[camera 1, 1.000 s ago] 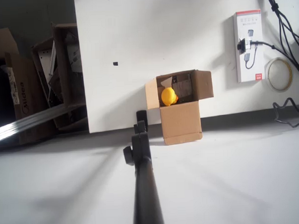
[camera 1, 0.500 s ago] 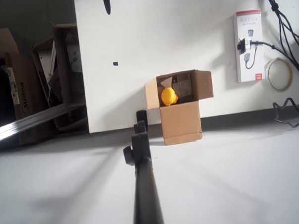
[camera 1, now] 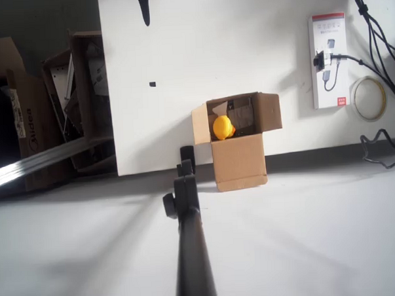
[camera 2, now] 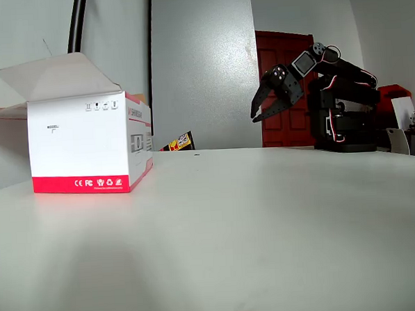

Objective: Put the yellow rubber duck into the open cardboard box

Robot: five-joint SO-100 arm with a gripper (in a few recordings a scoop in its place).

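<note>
In the overhead view a black rod (camera 1: 191,253) reaches in from the bottom edge and ends just beside the open cardboard box (camera 1: 239,160). This box is small, light brown and made of corrugated cardboard, and its flaps stand outward. The yellow rubber duck (camera 1: 223,127) sits inside it, against the left wall; it is small, round and bright yellow, with an orange tint on one side. The box stands on the white table (camera 1: 286,236), at the edge of a white board (camera 1: 213,49).

On this board lies a white and red package (camera 1: 329,60) with a cable plugged at it, and beside it a roll of tape (camera 1: 368,98). Its print is too small to read there. At the left are darker brown cartons (camera 1: 26,123); one carries the word "Midea".

In the fixed view the package (camera 2: 88,144) is near, with "MODEL" and the marks "CE" and "FC". Farther back the black arm holds its gripper (camera 2: 261,107) above the table, the fingers (camera 2: 265,91) closed and holding nothing.
</note>
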